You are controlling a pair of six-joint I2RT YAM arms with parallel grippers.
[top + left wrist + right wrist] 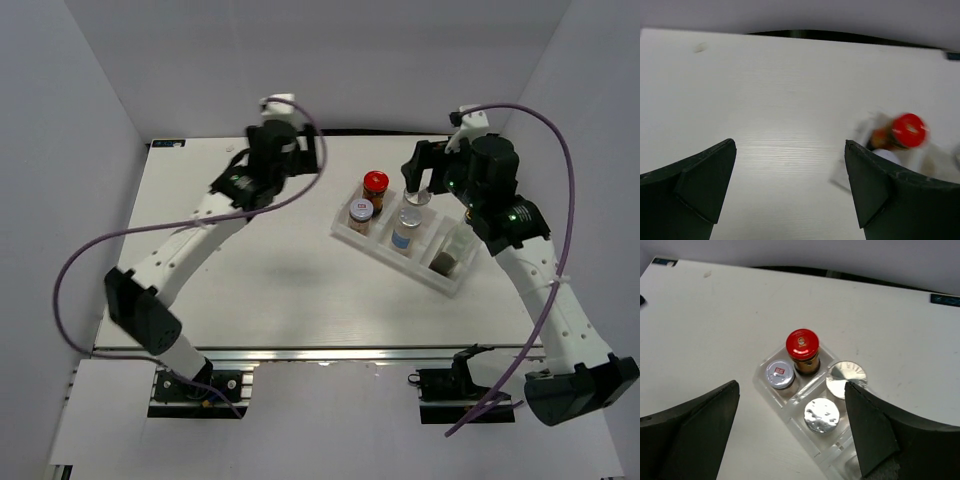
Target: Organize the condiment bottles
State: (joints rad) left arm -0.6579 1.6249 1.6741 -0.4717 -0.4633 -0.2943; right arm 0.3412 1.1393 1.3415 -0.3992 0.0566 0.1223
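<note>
The white tray [345, 232] sits at the right middle of the table. Its left compartment holds the red-lidded bottle [375, 183] and the small whitish-lidded jar [360, 211]. Its middle compartment holds two silver-lidded jars [417, 196] [408, 220]. Its right compartment holds clear glass with dark contents [450, 255], tops unclear. My right gripper [425, 178] hovers open and empty over the tray's far side. From the right wrist I see the red lid [802, 342], small lid [780, 375] and silver lids [846, 376] [821, 415]. My left gripper [790, 147] is open and empty over bare table, with the blurred red-lidded bottle [907, 131] to its right.
The table's far edge [840, 36] runs as a dark strip behind the tray. White walls enclose the table on the left, back and right. Purple cables loop off both arms [70, 270] [565, 190].
</note>
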